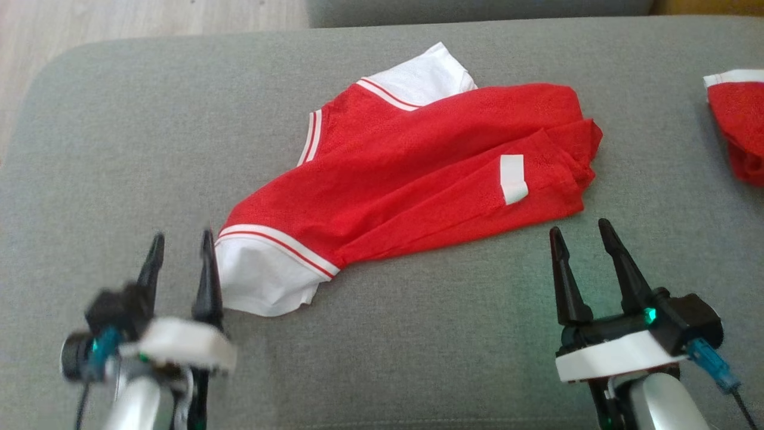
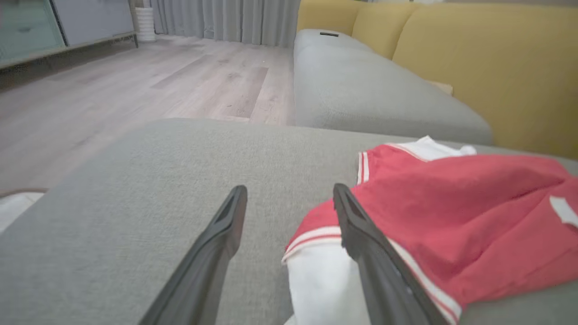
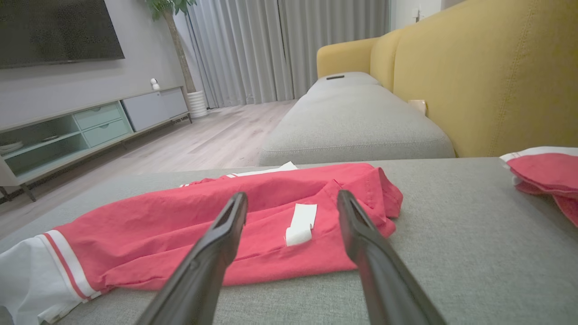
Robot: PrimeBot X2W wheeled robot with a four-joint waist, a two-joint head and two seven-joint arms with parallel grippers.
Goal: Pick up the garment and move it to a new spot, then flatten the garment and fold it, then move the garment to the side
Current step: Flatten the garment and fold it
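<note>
At centre of the grey fabric cushion (image 1: 107,155), the red mesh garment with white cuffs (image 1: 418,161) is seen bunched. Jaws are held spread, nothing pinched, on the left gripper (image 1: 182,239) at seven o'clock and the right gripper (image 1: 582,230) at five. Only one layer may be caught, so folds could be dragged askew.

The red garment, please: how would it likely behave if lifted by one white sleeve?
Probably floppy: the red garment lies in soft folds, so it would drape. Likely light, as the cloth looks thin. Pushed across the grey cushion, it would probably bunch, not slide.
</note>
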